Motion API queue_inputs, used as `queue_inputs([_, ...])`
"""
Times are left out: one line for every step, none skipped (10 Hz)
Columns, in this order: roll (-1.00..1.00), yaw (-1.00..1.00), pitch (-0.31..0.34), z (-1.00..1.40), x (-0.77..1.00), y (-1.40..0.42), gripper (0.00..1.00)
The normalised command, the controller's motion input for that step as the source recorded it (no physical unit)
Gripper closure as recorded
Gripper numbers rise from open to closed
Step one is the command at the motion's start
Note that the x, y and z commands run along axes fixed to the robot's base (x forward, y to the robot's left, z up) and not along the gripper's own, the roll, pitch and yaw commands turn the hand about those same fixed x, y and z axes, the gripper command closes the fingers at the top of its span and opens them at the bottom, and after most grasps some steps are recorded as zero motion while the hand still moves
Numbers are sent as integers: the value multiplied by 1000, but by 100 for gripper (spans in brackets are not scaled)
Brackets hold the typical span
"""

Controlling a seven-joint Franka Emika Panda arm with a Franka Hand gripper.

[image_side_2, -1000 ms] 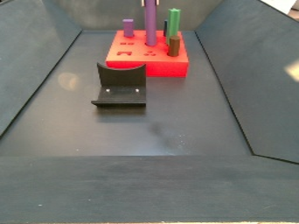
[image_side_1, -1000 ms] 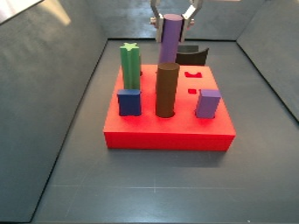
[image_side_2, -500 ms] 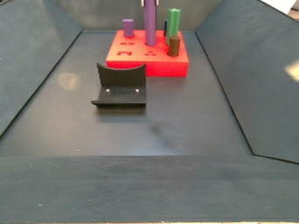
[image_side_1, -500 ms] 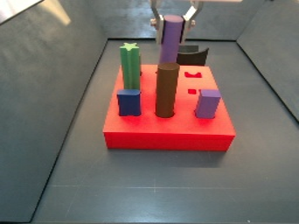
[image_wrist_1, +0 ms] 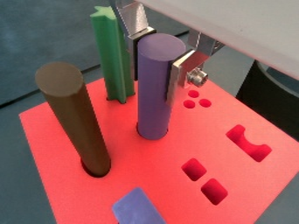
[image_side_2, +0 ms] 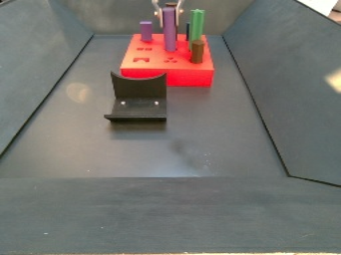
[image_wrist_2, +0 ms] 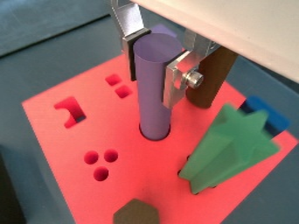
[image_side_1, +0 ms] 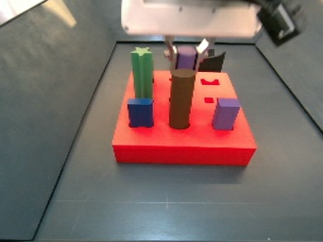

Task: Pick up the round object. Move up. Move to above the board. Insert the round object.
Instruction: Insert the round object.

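- Wrist view: the gripper [image_wrist_1: 162,48] is clamped on the top of the purple peg [image_wrist_1: 156,86], with a silver finger [image_wrist_1: 184,70] flat against its side. The peg's lower end sits in a round hole of the red board [image_wrist_1: 251,188]. We judge the insertion well under way, maybe fully seated; we can't tell the depth.
- Same view: the brown cylinder [image_wrist_1: 73,116] and green star peg [image_wrist_1: 112,54] stand close on the left side of the purple peg. A lilac block [image_wrist_1: 142,210] is at the near edge.
- Other wrist view: the gripper [image_wrist_2: 156,54] has the same hold, with a pad [image_wrist_2: 177,80] pressed to the purple peg [image_wrist_2: 155,87], which enters the board [image_wrist_2: 70,144] upright. The green star peg [image_wrist_2: 228,149] and a blue block [image_wrist_2: 264,118] sit just beside it.
- Side view: the gripper [image_side_1: 187,49] is low over the board [image_side_1: 183,143], behind the brown cylinder [image_side_1: 182,98]. The purple peg [image_side_1: 186,60] is mostly hidden. The dark fixture [image_side_1: 210,60] stands behind.
- Other side view: the gripper [image_side_2: 168,10] is at the top of the purple peg [image_side_2: 170,28] on the board [image_side_2: 160,73]. The fixture [image_side_2: 136,97] is well apart, nearer the camera.
- Risks, as we judge them: any sideways drift while the peg is gripped could jam it in the hole or lever the board. A wide finger opening could knock the green star peg or brown cylinder. Lifting before the grip is fully let go would pull the peg back out.
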Motion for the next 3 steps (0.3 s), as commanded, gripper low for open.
queue_inputs([80,0,-23,-1000,-149,-29,100])
queue_inputs([119,0,-127,-971,-189,-26,100])
queue_inputs([0,0,0,0,0,0,100])
